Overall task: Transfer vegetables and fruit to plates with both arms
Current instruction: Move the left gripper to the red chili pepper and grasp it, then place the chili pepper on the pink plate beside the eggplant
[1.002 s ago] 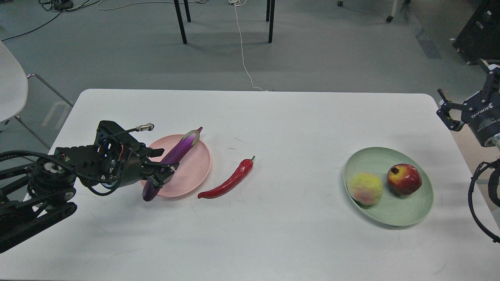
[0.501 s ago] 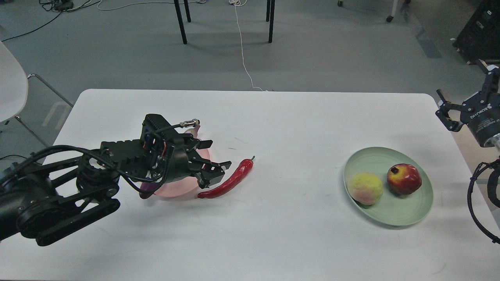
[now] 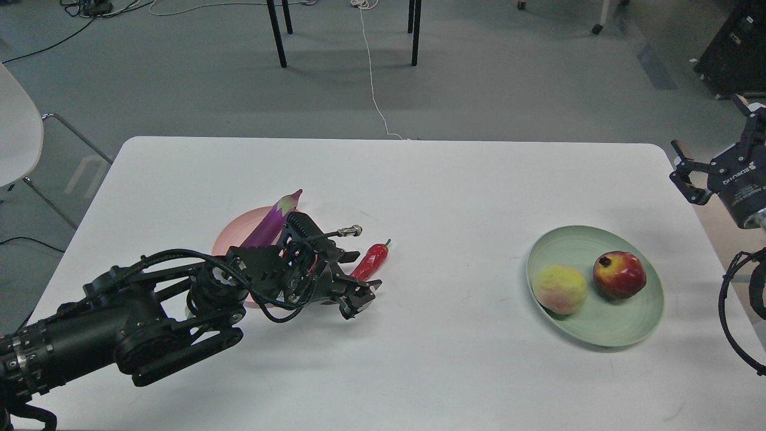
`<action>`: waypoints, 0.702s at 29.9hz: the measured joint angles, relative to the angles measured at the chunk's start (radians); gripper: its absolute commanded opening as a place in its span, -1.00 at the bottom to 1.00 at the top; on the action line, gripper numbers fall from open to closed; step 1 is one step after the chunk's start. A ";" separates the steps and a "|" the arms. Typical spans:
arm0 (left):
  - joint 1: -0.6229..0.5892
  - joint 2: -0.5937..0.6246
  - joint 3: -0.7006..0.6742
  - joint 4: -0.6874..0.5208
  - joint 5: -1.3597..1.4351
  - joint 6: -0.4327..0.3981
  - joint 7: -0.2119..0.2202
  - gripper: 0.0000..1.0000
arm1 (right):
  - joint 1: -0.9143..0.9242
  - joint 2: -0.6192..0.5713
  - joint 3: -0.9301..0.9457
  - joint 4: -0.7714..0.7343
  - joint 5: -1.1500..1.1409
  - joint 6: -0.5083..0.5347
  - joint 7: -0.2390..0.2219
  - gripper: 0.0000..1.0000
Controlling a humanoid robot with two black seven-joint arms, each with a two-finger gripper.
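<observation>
The purple eggplant (image 3: 272, 220) lies on the pink plate (image 3: 229, 237), which my left arm partly hides. The red chili pepper (image 3: 374, 256) lies on the table to the right of that plate; only its upper half shows. My left gripper (image 3: 361, 278) is low over the chili's lower half, its fingers spread to either side of it. The peach (image 3: 559, 289) and the pomegranate (image 3: 619, 275) sit on the green plate (image 3: 604, 332) at the right. My right gripper (image 3: 687, 170) is open and empty, raised beyond the table's right edge.
The white table (image 3: 455, 191) has rounded far corners. A white chair (image 3: 18, 131) stands off its left side. Black chair legs (image 3: 276, 33) and a white cable (image 3: 374, 90) are on the floor behind.
My left gripper has let go of the eggplant on the pink plate, moved right and down, and now straddles the chili. The right arm has barely moved.
</observation>
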 measured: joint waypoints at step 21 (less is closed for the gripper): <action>-0.010 0.072 -0.041 -0.078 -0.029 0.008 -0.002 -0.78 | 0.001 -0.002 0.001 -0.002 0.000 0.000 0.000 0.97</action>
